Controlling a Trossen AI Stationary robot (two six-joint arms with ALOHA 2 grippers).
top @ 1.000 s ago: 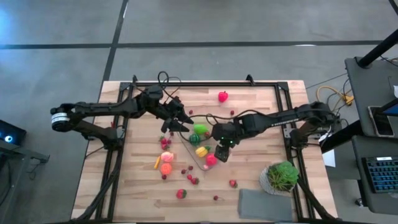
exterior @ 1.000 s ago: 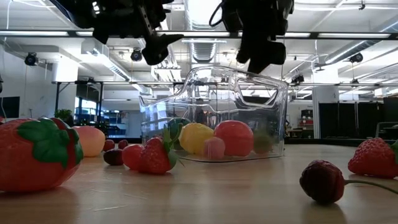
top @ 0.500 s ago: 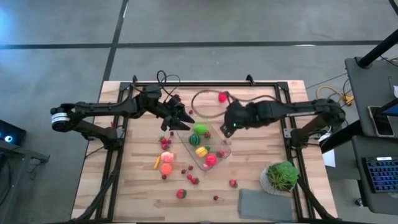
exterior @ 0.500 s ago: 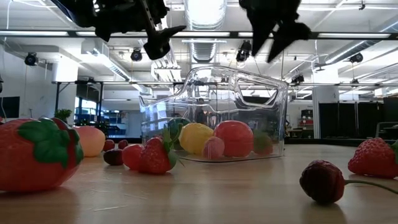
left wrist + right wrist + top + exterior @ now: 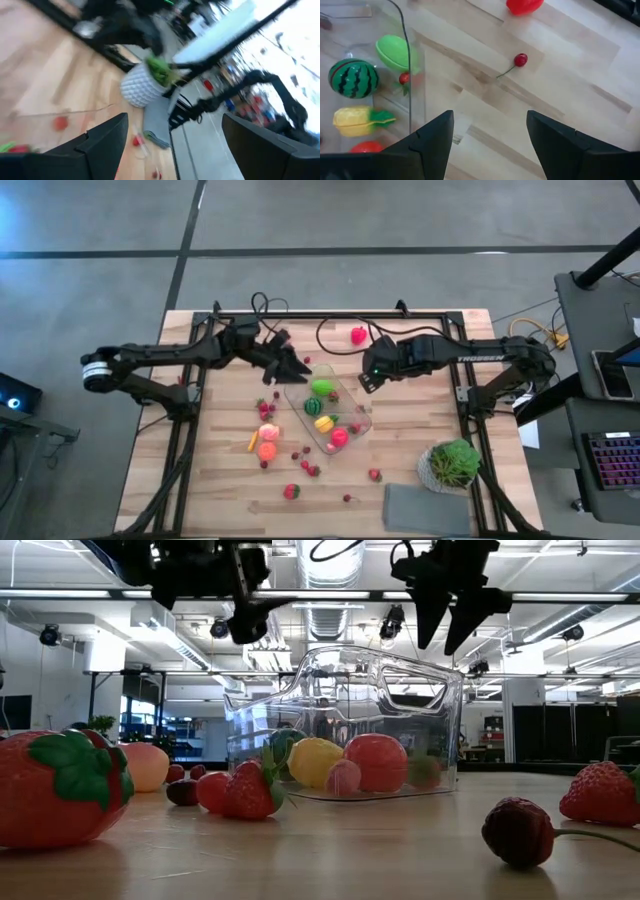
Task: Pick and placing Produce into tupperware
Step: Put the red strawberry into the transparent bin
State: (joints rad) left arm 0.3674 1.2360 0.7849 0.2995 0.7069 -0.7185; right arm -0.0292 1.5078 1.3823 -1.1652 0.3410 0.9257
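The clear tupperware (image 5: 330,412) mid-tabletop (image 5: 420,420) already holds a watermelon (image 5: 353,78), a yellow fruit (image 5: 357,121) and others, many strawberries (image 5: 291,491) lie outside, and both left gripper (image 5: 298,371) and right gripper (image 5: 366,382) hover spread and empty.

The right pincer (image 5: 366,379) has left the tub (image 5: 352,416): 1 second ago it hung low over the tub's near end, above the pink fruit (image 5: 340,437); now it stands raised past the far right corner, over bare worktop (image 5: 420,405), fingers apart and empty. The left pincer (image 5: 296,370) has shifted slightly toward the tub's far end.
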